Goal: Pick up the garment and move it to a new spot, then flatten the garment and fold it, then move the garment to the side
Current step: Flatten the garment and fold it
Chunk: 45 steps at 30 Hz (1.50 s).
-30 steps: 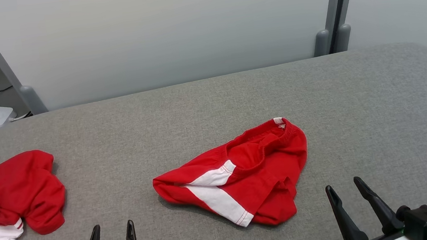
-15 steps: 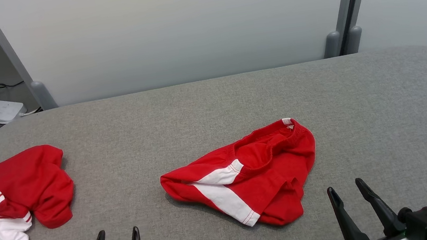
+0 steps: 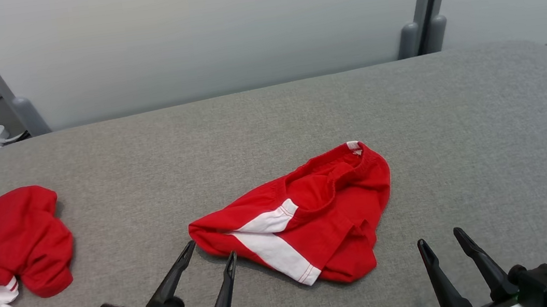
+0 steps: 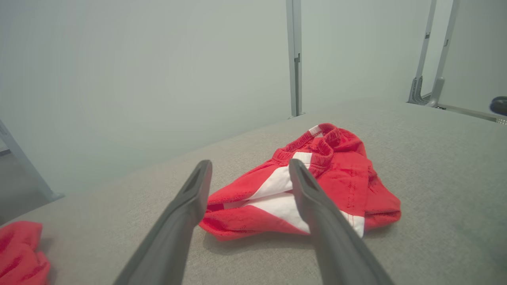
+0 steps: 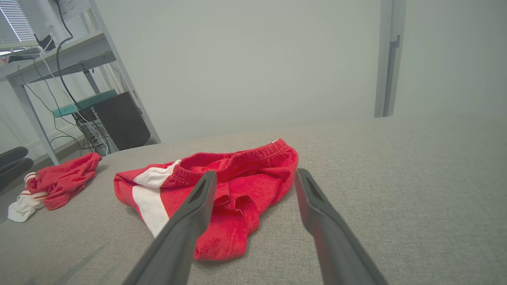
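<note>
The big grey table (image 3: 482, 112) looks soft. If the fingers press down too hard, they may catch in its cover.

The red shorts (image 3: 332, 203) lie bunched up near the middle of the table, folded over on themselves. A pinch may grab only the top layer, and then the rest would hang down and twist. A pinch that takes too many layers would keep the shorts from opening flat.

Another red and white cloth (image 3: 13, 243) lies well apart on the left. It is probably safe if the shorts are not put down there.

The left gripper (image 3: 212, 248) is just beside the left end of the shorts. Its fingers are spread apart with nothing between them. If it pushes and does not pinch, the shorts may slide away.

The right gripper (image 3: 439, 235) waits near the right end, also spread apart and empty.

The white stripe (image 3: 275, 250) may hide inside a bad fold.
</note>
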Tool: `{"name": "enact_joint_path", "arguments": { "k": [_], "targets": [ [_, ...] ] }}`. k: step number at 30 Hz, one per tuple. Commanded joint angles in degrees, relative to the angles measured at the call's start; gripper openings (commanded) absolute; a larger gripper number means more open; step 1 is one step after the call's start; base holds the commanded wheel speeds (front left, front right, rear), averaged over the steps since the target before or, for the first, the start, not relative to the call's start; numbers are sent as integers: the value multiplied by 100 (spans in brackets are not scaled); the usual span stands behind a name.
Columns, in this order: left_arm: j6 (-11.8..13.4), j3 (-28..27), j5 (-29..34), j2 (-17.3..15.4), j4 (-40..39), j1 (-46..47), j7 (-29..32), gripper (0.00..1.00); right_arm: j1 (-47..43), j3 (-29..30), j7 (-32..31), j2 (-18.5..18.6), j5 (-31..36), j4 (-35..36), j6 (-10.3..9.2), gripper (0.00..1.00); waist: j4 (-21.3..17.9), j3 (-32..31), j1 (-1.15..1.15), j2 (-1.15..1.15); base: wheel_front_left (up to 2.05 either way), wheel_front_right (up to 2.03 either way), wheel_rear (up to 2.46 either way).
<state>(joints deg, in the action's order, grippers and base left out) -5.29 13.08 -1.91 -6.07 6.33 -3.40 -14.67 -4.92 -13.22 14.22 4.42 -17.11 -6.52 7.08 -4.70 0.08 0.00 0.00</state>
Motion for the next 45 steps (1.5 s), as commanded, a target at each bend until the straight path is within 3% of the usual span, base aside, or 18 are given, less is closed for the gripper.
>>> {"name": "enact_joint_path", "arguments": {
  "k": [1,11,16,17,22,23,24,25,32,35,38,45],
  "targets": [
    [-72,-76,45,-31,78,576,-33,100,250,-129,78,93,-3,142,41,100,-113,102,0,0,0,0,0],
    [-210,760,-30,-273,1289,1942,236,100,423,-241,78,105,-68,145,41,100,-505,425,0,0,0,0,0],
    [-218,1430,-385,-638,1929,2558,660,100,556,-363,78,125,-142,155,41,100,-722,622,0,0,0,0,0],
    [-218,1750,-460,-839,2300,2981,662,100,609,-474,78,136,-206,158,41,100,-826,737,0,0,0,0,0],
    [-219,1994,-427,-864,2719,3268,645,97,664,-589,78,148,-255,140,41,100,-850,823,0,0,0,0,0],
    [-219,2026,-439,-854,2794,3318,628,52,681,-642,78,160,-272,124,41,100,-843,841,0,0,0,0,0],
    [-219,2059,-463,-835,2857,3366,599,19,703,-696,78,175,-291,109,41,100,-831,858,0,0,0,0,0],
    [-219,2075,-523,-805,2912,3410,562,0,729,-748,78,187,-317,98,41,100,-811,882,0,0,0,0,0],
    [-92,1551,-1177,-424,2999,3646,114,0,1092,-1481,78,291,-731,-260,41,100,-589,989,0,0,0,0,0],
    [-27,1361,-1367,-305,2969,3707,40,0,1374,-2059,78,326,-1071,-595,41,100,-447,1038,0,0,0,0,0],
    [-6,1305,-1420,-230,2975,3780,5,0,1681,-2583,78,339,-1384,-978,41,100,-291,1079,0,0,0,0,0],
    [-14,1332,-1419,-53,3028,3974,-26,0,2209,-3155,78,239,-1895,-1709,41,100,40,1186,0,0,0,0,0]
  ]
}}
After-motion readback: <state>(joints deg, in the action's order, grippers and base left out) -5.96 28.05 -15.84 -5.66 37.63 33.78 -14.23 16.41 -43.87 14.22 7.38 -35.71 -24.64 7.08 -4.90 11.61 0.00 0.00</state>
